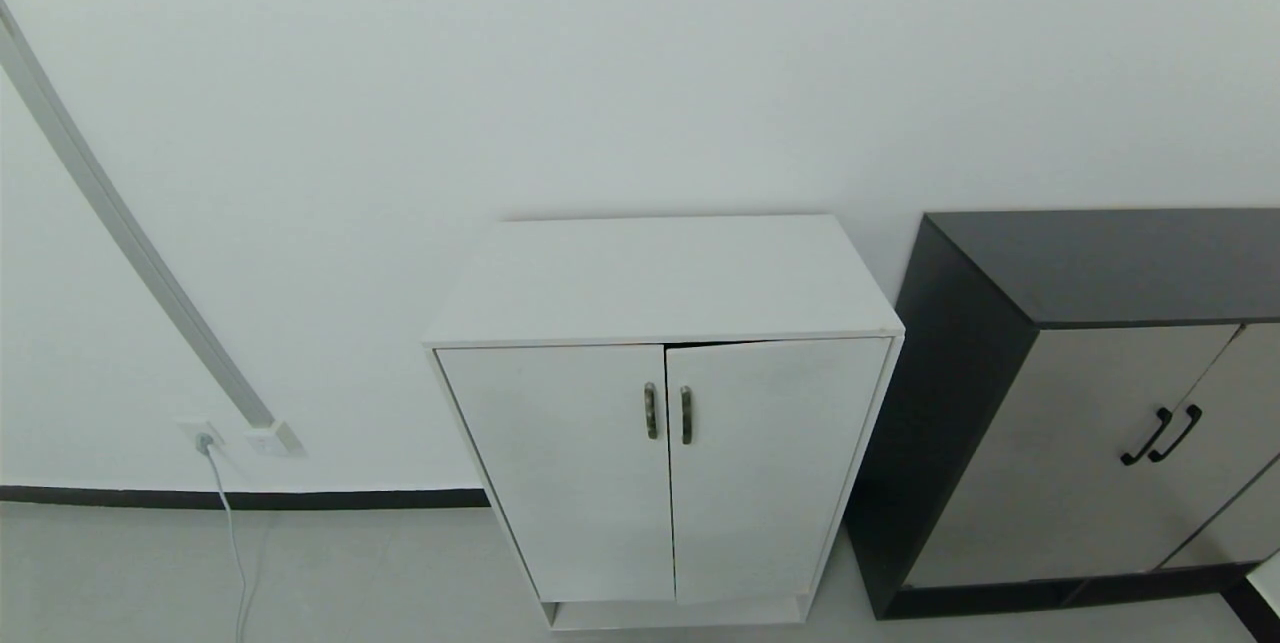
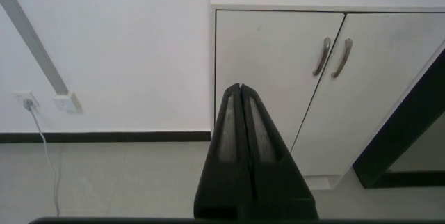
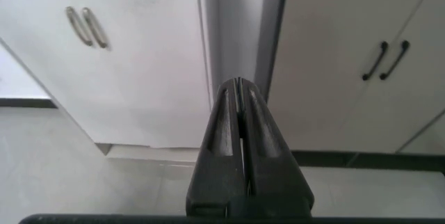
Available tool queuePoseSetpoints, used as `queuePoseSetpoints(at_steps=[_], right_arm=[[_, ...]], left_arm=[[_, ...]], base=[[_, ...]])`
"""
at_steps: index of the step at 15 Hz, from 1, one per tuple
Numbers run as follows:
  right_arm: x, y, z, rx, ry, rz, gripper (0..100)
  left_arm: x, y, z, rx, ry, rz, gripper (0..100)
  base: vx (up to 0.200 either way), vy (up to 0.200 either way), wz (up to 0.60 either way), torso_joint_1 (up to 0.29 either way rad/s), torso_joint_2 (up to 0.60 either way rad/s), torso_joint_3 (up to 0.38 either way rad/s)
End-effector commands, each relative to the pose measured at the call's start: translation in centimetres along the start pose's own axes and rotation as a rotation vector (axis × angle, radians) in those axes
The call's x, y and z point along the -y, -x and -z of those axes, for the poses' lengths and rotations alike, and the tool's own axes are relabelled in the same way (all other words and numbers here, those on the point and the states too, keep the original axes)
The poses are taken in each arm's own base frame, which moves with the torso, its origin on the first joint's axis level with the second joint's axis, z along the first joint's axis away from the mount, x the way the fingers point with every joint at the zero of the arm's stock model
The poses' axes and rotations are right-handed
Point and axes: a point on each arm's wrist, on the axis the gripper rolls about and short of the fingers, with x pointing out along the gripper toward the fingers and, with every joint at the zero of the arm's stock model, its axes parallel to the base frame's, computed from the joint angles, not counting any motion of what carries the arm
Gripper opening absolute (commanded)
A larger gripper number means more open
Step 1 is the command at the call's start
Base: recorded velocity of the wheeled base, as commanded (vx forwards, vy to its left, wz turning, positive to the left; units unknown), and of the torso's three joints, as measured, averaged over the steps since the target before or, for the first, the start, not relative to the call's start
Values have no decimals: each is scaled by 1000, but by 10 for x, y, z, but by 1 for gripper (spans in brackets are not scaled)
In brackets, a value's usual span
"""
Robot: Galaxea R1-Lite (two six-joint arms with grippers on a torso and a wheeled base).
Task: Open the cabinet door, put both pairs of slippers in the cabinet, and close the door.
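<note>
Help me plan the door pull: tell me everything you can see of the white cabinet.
The white cabinet is a plain, matte box, wood-like board, standing upright on the floor against the wall. Two doors meet at the middle, each with a vertical metal handle by the seam. Both look shut, though a thin dark gap shows above the right door. A dark cabinet stands beside it, slightly apart.

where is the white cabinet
In the head view the white cabinet stands centre against the wall, with the black cabinet just to its right.
</note>
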Motion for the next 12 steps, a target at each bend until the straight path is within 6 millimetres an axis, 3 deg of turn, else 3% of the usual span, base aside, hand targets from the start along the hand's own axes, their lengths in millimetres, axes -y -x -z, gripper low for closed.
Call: queuePoseSetpoints(at_steps=[1,12], right_arm=[[0,0,0,-6,-2,37,0],[-1,7,2,103,-90,134,0]], left_arm=[[0,0,0,-1,0,1,0],[0,0,0,-1,-5,3,0]], base=[[0,0,0,0,0,0],[0,0,0,0,0,0]])
